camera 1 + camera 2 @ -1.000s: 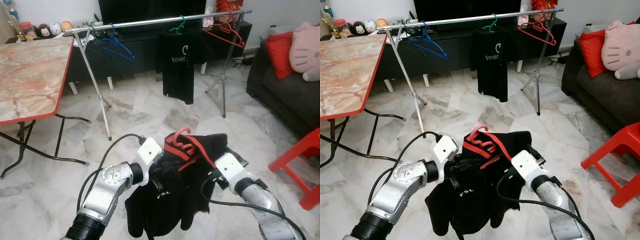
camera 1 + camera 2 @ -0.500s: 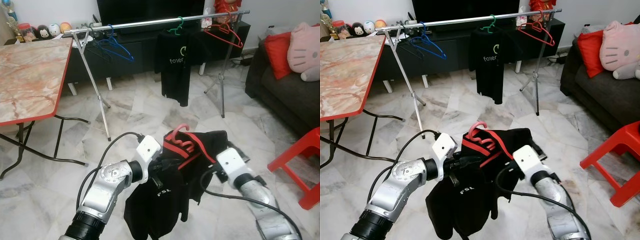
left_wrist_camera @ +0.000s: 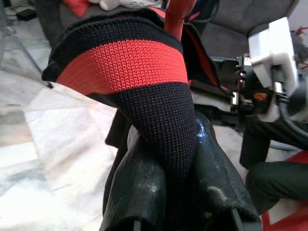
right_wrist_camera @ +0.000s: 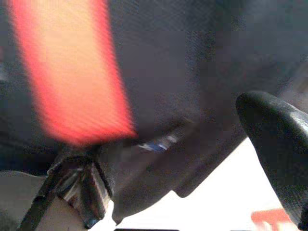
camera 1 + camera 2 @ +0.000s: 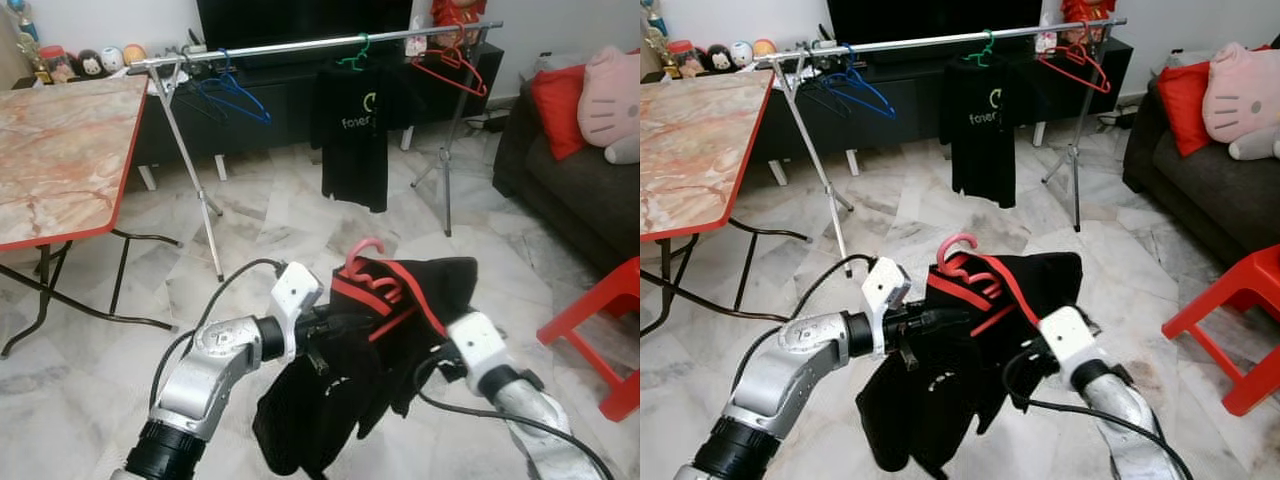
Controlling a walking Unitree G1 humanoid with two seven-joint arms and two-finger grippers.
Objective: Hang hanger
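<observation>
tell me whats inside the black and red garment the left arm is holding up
A pink-red hanger sits inside the garment; its hook pokes out at the collar. The hanger's arms are covered by cloth. The left gripper pinches the collar.

Marble floor (image 5: 280,225), red-edged folding table (image 5: 60,160), dark sofa (image 5: 590,210), red stool (image 5: 600,320)

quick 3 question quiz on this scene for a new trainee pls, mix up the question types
1. True or false: the black shirt on the rail hangs from a green hanger.
2. What do the left hand fingers pinch? A) blue hanger B) black and red garment C) cushion
3. Fill in: the pink hook belongs to a ____ held up by the left hand.

Key: 1 true; 2 B; 3 hanger
</observation>
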